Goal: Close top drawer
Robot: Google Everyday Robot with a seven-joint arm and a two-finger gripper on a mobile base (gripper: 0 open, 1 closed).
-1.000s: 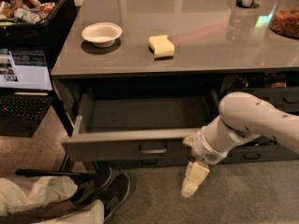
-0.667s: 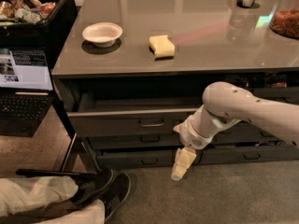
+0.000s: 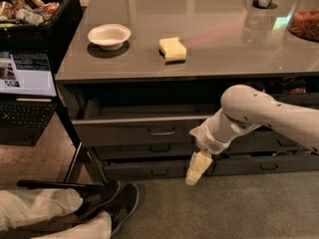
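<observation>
**Operator:** Where does the top drawer stand?

**Guide:** You will find the top drawer [image 3: 129, 132] directly under the surface [image 3: 224, 59]. It stands about half out, with a dark strip of its interior showing above the front. By the look of it, a good part of its travel is left.

**Operator:** And the claw?

**Guide:** The claw [image 3: 198, 167] hangs pointing down, below the drawer front and near its right end, in front of the lower drawers [image 3: 149, 169]. It holds nothing. Whether it is open or closed cannot be told from this view. The wrist above it overlaps the right end of the drawer front, and you cannot confirm contact there.

**Operator:** How will the drawer handle?

**Guide:** Treat it as rigid and fairly heavy. It is wide and deep, with a tall flat front. Expect it to slide on runners and resist little until it seats. It is probably not fragile, but a push far off-centre may rack it.

**Operator:** Where do I take hold?

**Guide:** No grasp is needed. Press on the flat front, close to the small loop handle [image 3: 161, 132] at its centre. The handle itself is thin and likely slippery, so do not pinch it. Push straight in, level with the front, and keep clear of the lower drawers.
</observation>
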